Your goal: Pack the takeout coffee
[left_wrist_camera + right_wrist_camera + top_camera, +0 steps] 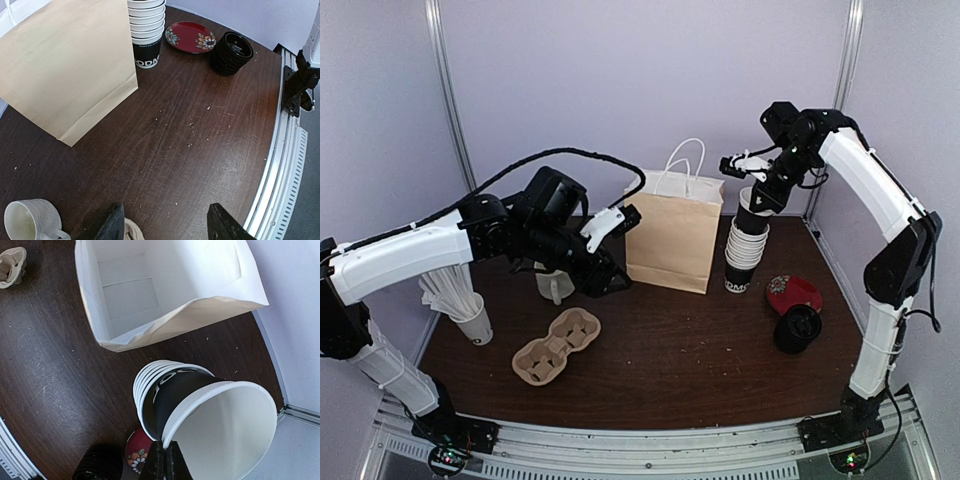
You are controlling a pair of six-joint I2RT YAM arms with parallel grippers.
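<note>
A stack of black paper cups (pixel 744 252) with white rims stands right of the brown paper bag (pixel 672 234). My right gripper (pixel 760 192) is shut on the rim of the top black cup (pixel 754 216) and holds it tilted, with its base at the mouth of the stack. In the right wrist view the fingers (pixel 165 446) pinch the white rim of that cup (pixel 190 390) over the stack (pixel 144 390). A stack of black lids (pixel 797 328) sits at the front right. My left gripper (pixel 606 270) is open and empty, high over the table beside the bag; its jaws (pixel 167 225) stand wide apart.
The bag stands open (pixel 165 290), white inside. A cardboard cup carrier (pixel 557 345) lies front left. A white mug (pixel 555 285) and a white cup of sticks (pixel 470 312) stand at left. A red flowered plate (pixel 793 292) lies behind the lids.
</note>
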